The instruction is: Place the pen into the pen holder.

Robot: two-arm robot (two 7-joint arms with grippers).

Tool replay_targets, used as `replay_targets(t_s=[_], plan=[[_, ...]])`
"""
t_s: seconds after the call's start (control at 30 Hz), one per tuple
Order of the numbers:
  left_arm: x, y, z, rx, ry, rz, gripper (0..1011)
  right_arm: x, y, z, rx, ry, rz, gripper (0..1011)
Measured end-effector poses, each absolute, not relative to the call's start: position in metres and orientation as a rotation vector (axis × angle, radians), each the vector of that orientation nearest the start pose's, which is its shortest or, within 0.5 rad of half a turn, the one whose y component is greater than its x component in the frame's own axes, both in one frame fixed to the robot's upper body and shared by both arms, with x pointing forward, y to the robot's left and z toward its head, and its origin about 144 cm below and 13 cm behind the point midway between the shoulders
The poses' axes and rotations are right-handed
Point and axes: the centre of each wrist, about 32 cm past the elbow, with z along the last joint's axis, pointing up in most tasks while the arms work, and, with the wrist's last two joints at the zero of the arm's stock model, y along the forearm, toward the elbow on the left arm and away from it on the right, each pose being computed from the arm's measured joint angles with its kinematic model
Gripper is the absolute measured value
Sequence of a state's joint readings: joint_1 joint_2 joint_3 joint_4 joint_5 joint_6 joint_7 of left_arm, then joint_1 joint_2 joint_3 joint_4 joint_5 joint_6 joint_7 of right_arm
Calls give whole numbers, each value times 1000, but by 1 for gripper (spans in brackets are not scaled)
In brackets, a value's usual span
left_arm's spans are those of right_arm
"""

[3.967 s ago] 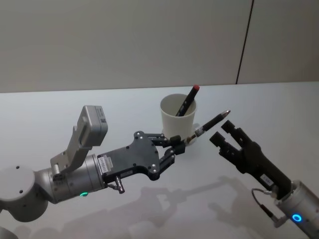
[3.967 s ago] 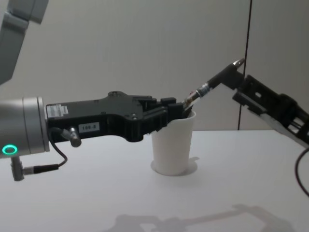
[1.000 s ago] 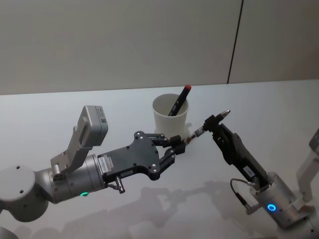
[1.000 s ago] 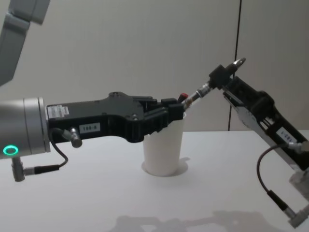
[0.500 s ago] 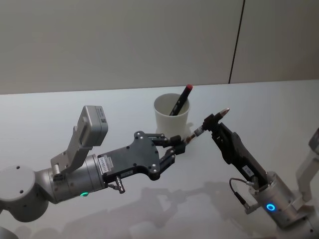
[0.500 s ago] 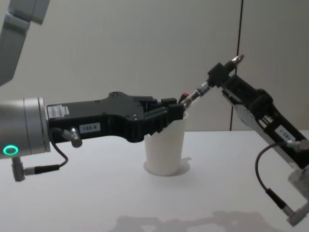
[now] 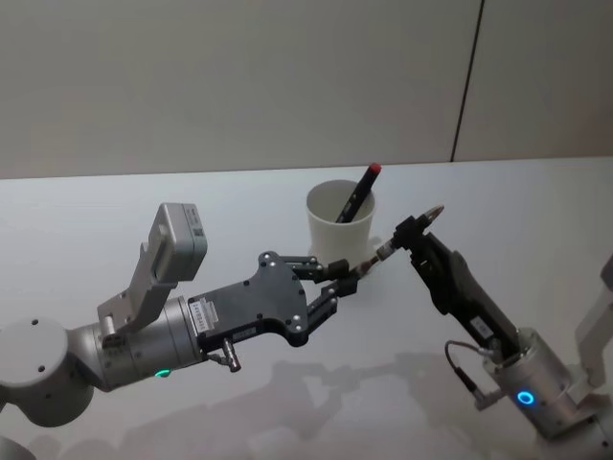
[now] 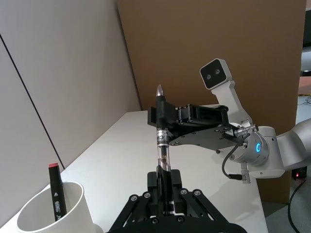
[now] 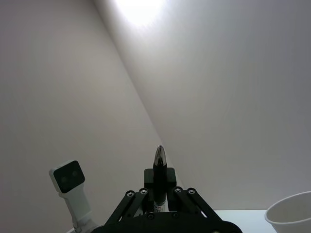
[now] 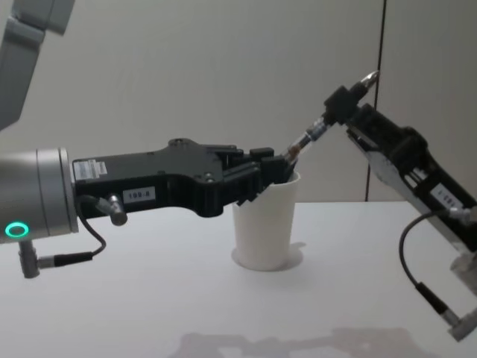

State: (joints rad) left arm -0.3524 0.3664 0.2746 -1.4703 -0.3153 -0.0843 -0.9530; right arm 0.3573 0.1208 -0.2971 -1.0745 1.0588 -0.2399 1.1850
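Spans the scene: one pale desk point(image 7: 115, 220), bare but for the cup. Two arms over it, meeting just beside the pen holder point(image 7: 340, 235).

Left tool point(image 7: 345, 280): clamped on the lower end of the silver-tipped pen point(image 7: 383, 251), held slanting in the air by the cup's rim. Right tool point(image 7: 410, 233): spread and short of that pen four seconds ago, now closed on its upper end. Looks like a handover half done, with release by the left side probably next.

One pen holder. Two pens: the silver-tipped one aloft, the red-tipped pen point(image 7: 359, 196) already standing inside, leaning on the rim.
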Motion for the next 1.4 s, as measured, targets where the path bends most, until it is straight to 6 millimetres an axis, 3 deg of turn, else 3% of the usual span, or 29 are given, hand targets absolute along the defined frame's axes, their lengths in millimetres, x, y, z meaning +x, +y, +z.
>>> replay_targets(t_s=[1.4], plan=[[543, 264, 1230, 18, -265, 401, 164, 533, -233, 1139, 797, 80, -427, 131]])
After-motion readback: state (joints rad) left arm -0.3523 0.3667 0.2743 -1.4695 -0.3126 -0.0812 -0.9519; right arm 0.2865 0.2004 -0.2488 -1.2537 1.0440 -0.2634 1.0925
